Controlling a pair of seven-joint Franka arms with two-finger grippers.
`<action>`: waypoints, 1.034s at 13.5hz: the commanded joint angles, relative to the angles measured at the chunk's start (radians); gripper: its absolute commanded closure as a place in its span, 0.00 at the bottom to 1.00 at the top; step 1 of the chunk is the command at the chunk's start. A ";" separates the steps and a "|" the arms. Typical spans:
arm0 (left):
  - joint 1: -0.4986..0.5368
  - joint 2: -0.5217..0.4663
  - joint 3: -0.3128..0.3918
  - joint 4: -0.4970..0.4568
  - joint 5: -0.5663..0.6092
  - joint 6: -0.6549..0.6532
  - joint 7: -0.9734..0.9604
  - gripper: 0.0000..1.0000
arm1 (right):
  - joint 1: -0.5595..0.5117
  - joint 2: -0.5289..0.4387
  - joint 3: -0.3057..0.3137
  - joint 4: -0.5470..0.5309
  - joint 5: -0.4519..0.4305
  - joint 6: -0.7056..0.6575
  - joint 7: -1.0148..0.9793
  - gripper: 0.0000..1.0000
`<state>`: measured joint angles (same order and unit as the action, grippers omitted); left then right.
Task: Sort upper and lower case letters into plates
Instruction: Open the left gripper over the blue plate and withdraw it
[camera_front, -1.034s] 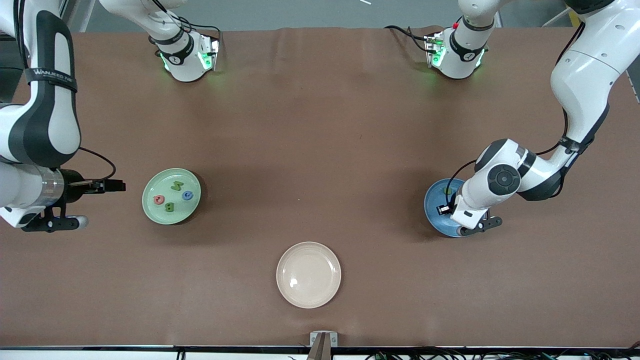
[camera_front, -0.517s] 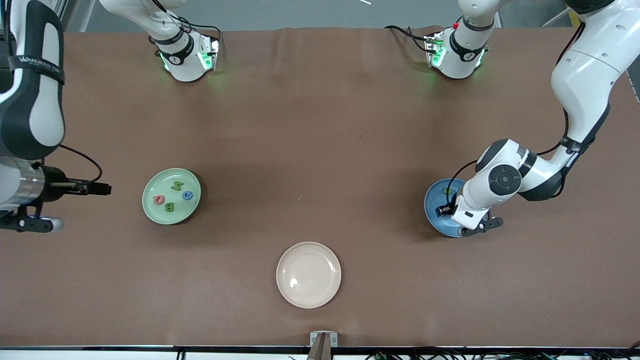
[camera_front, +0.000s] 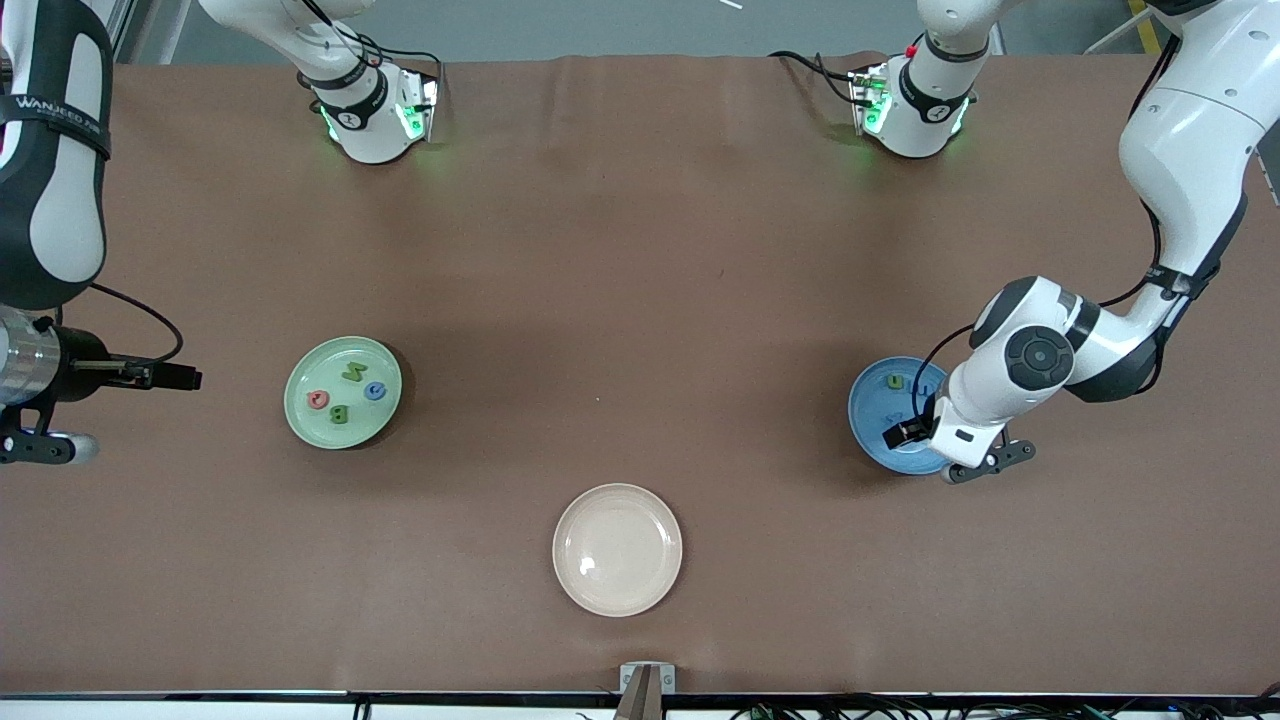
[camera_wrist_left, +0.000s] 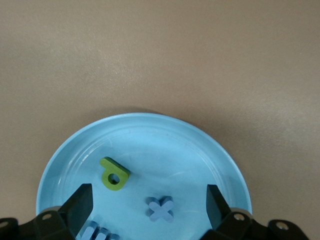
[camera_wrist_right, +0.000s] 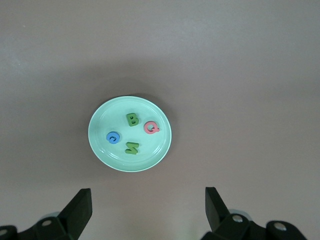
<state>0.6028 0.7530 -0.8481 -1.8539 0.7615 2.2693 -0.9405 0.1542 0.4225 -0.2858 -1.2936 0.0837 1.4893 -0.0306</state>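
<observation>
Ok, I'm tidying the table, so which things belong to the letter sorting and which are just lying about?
Job:
- green plate with four letters
- blue plate with more letters
- left gripper, open over blue plate
- right gripper, open, pulled back

Lying about:
- cream plate

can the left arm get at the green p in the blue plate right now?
Probably yes. The left gripper hangs over the blue plate with fingers open; the green p lies flat, apart from the blue cross, nothing covering it.
</observation>
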 joint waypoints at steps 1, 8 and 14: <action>0.006 -0.041 -0.006 -0.013 -0.013 -0.014 0.006 0.00 | -0.001 -0.020 0.011 -0.001 -0.010 -0.004 -0.092 0.00; 0.101 -0.096 -0.080 0.009 -0.069 -0.105 0.225 0.00 | 0.004 -0.089 0.010 -0.035 -0.002 -0.037 -0.069 0.00; -0.116 -0.311 0.203 0.004 -0.498 -0.106 0.585 0.01 | -0.074 -0.135 0.121 -0.067 -0.015 -0.035 -0.011 0.00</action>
<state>0.5890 0.5422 -0.7707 -1.8309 0.3911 2.1746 -0.4671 0.1318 0.3584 -0.2311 -1.2967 0.0834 1.4455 -0.0646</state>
